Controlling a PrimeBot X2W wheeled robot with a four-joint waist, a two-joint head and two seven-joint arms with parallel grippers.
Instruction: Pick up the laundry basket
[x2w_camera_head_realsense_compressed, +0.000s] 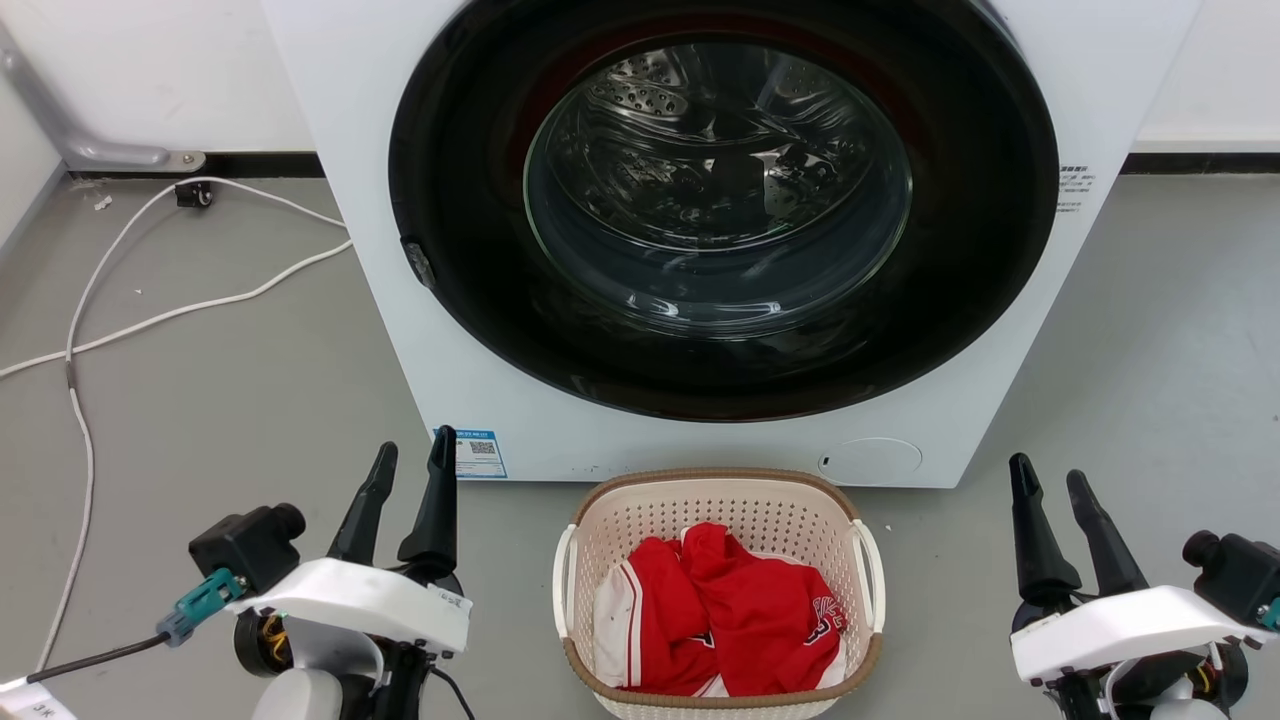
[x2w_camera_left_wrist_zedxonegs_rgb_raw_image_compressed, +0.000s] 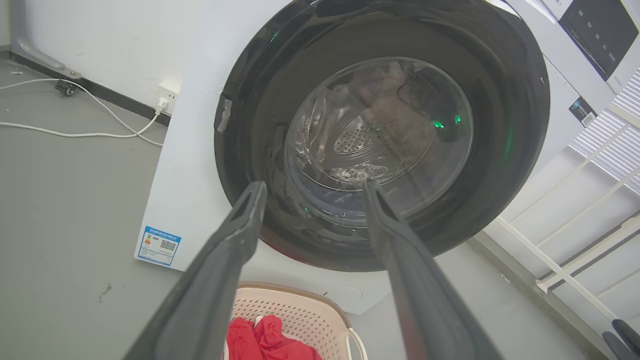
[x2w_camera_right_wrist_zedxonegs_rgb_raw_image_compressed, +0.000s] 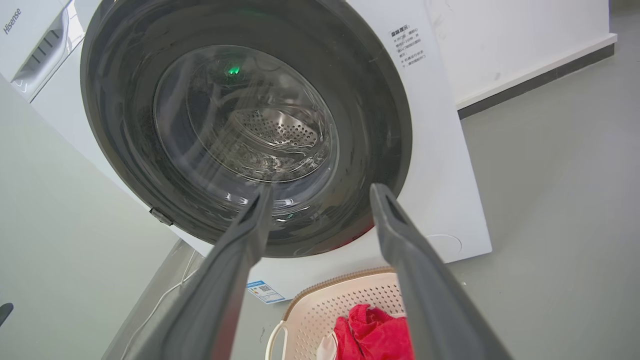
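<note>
1. Standing on the grey floor (x2w_camera_head_realsense_compressed: 1150, 350) just in front of the white washer (x2w_camera_head_realsense_compressed: 340, 120), the laundry basket (x2w_camera_head_realsense_compressed: 765, 512) is seen between the 2 arms.
2. 1 heap of red and white clothing (x2w_camera_head_realsense_compressed: 730, 610) is held inside it.
3. 2 white handles are counted, 1 per side.
4. White cable (x2w_camera_head_realsense_compressed: 200, 305) is laid across the floor at the left.
5. The left gripper (x2w_camera_head_realsense_compressed: 415, 440) and right gripper (x2w_camera_head_realsense_compressed: 1047, 467) are held spread, grasping nothing, apart from the basket.

Head camera high, facing forward and down onto the washer (x2w_camera_head_realsense_compressed: 715, 190), both wrist cameras lower, nearer, angled up at it, all sharing the laundry basket (x2w_camera_head_realsense_compressed: 720, 510) at bottom centre.
</note>
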